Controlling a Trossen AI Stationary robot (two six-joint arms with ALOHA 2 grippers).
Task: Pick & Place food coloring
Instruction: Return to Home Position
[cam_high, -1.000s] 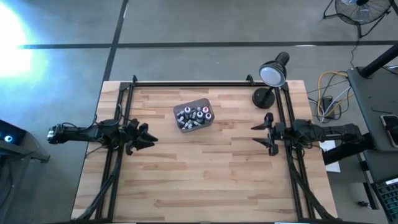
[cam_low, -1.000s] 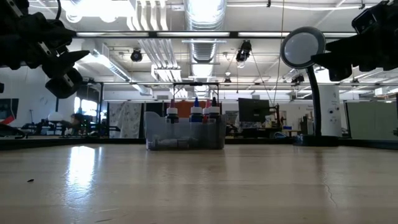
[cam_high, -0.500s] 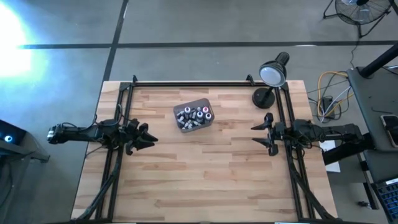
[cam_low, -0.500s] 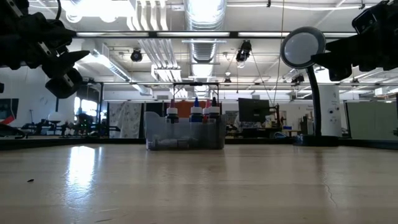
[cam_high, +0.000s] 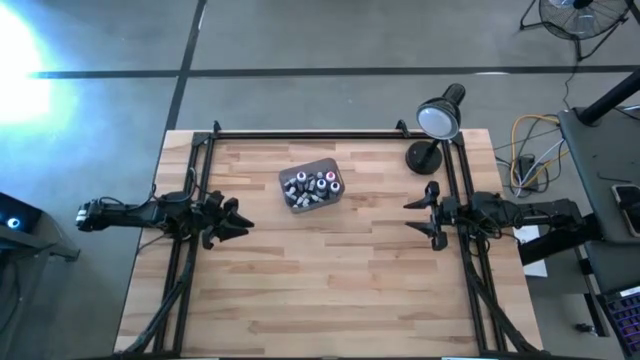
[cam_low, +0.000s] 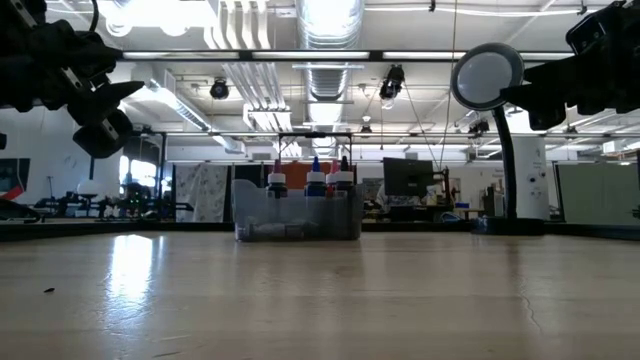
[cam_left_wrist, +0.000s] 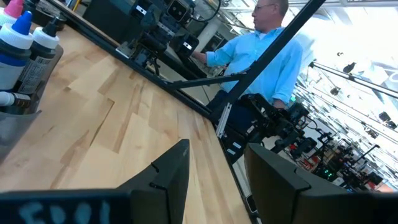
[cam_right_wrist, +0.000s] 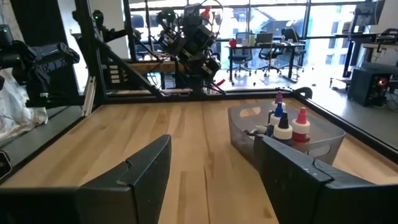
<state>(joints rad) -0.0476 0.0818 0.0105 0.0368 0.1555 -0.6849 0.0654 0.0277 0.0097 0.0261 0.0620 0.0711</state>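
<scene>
Nothing has moved since the earlier frames: left arm (cam_high: 130, 213) at mid-left and right arm (cam_high: 520, 212) at mid-right keep jaws spread and empty at the bench (cam_high: 330, 285) edges, seemingly parked because the food coloring bottles (cam_high: 312, 187) sit in the tub (cam_high: 305, 165), upper centre.
</scene>
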